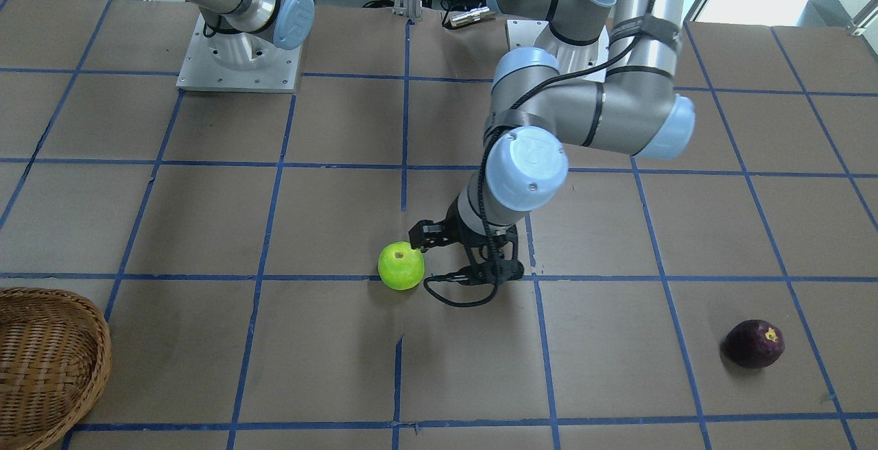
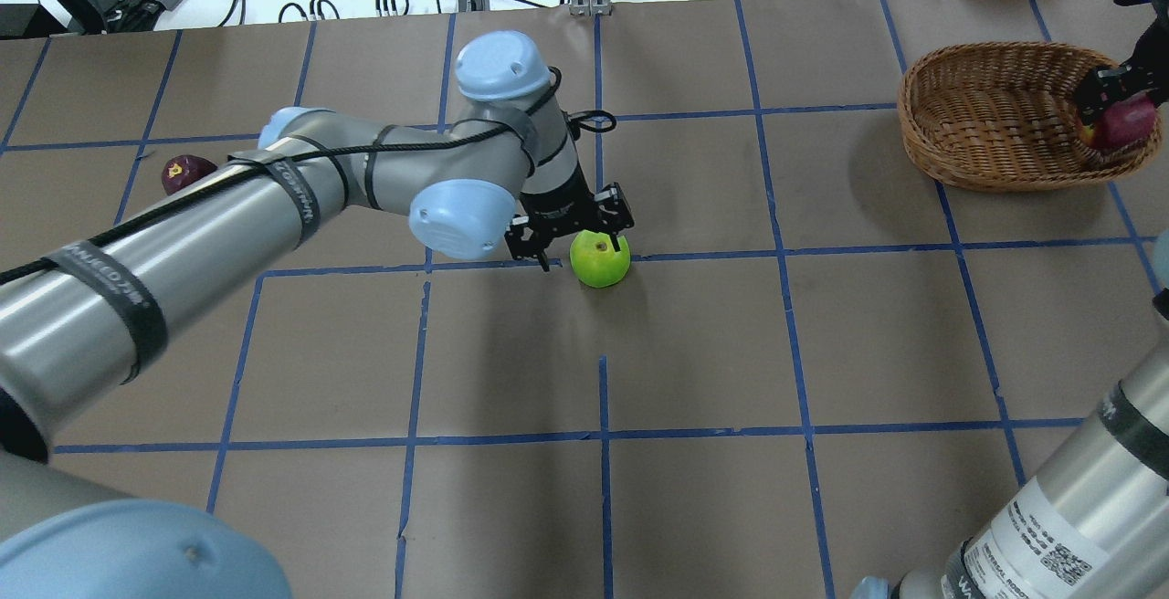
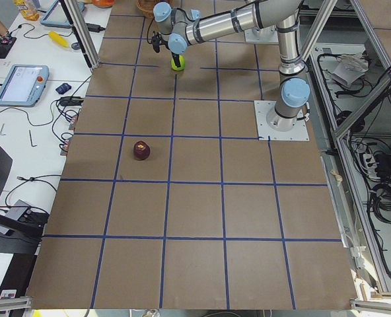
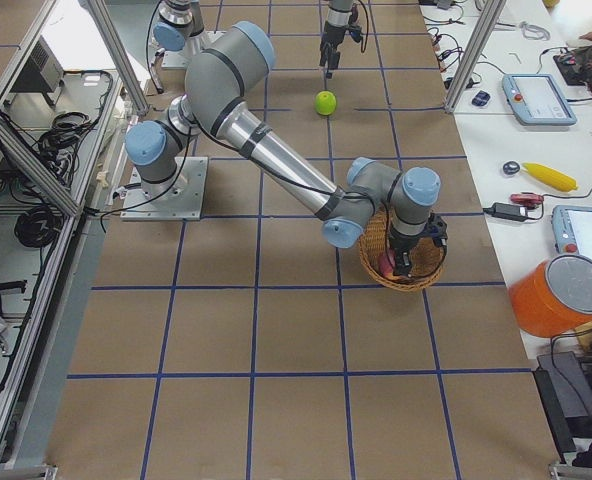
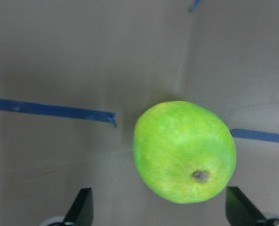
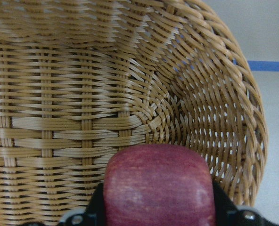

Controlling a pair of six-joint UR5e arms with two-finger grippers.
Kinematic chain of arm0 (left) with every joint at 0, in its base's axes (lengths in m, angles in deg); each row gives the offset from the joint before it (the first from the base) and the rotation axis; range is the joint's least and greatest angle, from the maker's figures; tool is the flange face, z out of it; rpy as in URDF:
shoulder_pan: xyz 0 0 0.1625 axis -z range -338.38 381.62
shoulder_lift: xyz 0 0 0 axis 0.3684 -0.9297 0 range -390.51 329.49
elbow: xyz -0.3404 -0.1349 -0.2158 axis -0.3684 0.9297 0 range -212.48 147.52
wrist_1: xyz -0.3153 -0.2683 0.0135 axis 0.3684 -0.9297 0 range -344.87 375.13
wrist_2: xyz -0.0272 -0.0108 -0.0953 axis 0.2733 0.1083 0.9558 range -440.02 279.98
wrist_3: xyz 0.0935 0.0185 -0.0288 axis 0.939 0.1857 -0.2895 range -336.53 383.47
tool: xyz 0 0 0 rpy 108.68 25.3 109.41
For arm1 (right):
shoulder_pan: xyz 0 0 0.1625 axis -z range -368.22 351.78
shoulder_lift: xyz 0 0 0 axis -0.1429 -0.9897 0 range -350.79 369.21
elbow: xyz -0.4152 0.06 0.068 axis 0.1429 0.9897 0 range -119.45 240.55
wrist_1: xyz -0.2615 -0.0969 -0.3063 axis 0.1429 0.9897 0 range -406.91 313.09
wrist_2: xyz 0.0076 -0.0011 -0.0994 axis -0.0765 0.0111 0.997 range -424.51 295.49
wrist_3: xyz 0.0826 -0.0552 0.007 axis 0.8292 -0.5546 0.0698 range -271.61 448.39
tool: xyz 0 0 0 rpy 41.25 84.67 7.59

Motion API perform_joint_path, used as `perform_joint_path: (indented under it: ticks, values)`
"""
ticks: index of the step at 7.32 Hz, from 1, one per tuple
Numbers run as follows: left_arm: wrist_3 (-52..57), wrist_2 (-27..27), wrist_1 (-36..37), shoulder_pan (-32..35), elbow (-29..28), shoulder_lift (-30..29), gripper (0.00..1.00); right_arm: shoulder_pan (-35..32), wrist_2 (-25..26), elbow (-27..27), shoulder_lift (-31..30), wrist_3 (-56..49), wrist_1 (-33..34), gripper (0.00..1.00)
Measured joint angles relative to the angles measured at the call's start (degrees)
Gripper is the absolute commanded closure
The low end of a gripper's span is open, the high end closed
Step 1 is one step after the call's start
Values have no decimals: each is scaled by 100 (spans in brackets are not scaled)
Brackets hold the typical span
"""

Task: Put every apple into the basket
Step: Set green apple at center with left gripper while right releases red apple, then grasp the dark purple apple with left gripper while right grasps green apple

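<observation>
The lime green apple [image 1: 401, 266] lies on the table near its middle; it also shows in the overhead view [image 2: 600, 259] and the left wrist view [image 5: 184, 151]. My left gripper [image 2: 575, 238] is open just above it, and its fingertips [image 5: 83, 207] hang over the apple without holding it. The wicker basket [image 2: 977, 138] stands at the far right. My right gripper [image 2: 1116, 110] is opening around the streaky red apple [image 6: 158, 181] and lets it go over the basket's inside [image 6: 83, 94]. The dark purple apple [image 1: 754, 344] lies alone at the far left [image 2: 183, 174].
The table is brown paper with a blue tape grid. The arm bases [image 1: 240, 52] are at the robot's side. Cables, tablets and a banana [image 4: 551, 176] lie on benches beyond the table. An orange container [image 4: 556, 295] stands close beyond the basket.
</observation>
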State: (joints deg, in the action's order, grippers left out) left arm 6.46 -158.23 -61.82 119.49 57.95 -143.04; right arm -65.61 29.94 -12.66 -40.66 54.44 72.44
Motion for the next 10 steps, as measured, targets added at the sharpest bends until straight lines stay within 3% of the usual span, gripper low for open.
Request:
perform_joint_path:
  ticks: [1,3,4,6,7,8,10]
  values:
    - [727,-298,-740,-491,-291,183,0,-9,-29,7,-29,42,-85,0]
    - [2052,-1181,-1268,-1353,-615,388,0,-188,-97,15,-391,101,-708,0]
    - [2618,-1360,-1093,-1814,-701,380,0,-489,-253,9,-816,292,-1429,0]
    - [3783,-1446,-231,-2797,-742,94,0,-1420,-1190,-82,-1544,1399,-2915,0]
    - [4189,-1445,199,-3139,-753,-159,0,-1975,-1620,-166,-1684,2042,-3242,0]
    - [4378,-1440,618,-3304,-779,-461,0,-2592,-1809,-239,-1727,2849,-3251,0]
    - [4517,-1439,1275,-3401,-821,-1058,0,-3717,-1838,-485,-1624,4464,-2648,0]
